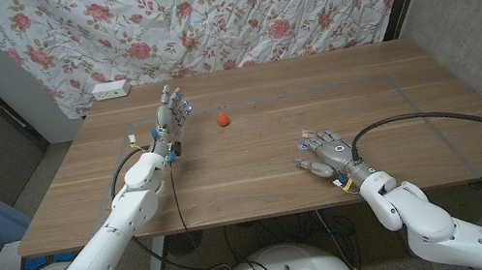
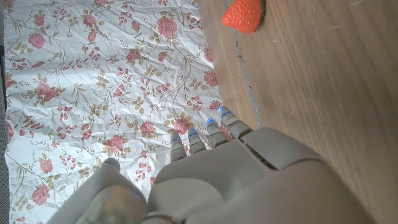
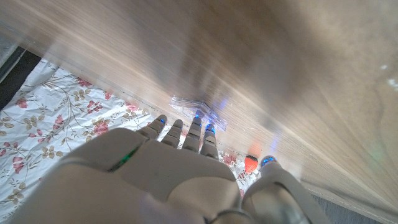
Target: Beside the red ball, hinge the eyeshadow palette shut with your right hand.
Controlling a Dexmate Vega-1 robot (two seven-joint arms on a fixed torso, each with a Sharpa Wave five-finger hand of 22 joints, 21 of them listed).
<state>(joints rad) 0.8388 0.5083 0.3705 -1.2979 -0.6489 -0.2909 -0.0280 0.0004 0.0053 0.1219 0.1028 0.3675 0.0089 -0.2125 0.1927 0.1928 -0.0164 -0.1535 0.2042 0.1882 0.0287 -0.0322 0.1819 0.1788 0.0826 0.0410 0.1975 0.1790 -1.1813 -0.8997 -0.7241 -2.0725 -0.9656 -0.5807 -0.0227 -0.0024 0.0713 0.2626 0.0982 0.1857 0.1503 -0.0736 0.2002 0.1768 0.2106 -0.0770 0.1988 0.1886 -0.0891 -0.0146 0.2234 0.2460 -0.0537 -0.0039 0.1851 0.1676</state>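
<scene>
1. One clear, flat thing, taken for the eyeshadow palette (image 3: 198,107), is made out only faintly in the right wrist view, just past the fingertips (image 3: 196,119) of the right hand (image 1: 327,155); whether it is hinged open cannot be told, and the view is blurred.
2. The right hand is seen low over the table (image 1: 260,191), fingers spread, holding nothing.
3. The left hand (image 1: 168,111) is seen raised, fingers apart, holding nothing.
4. A red strawberry-like thing (image 1: 222,117) lies on the table between the hands, nearer the left.
5. A floral cloth (image 1: 239,8) hangs behind the table, with a white power strip (image 1: 110,89) at its foot.
</scene>
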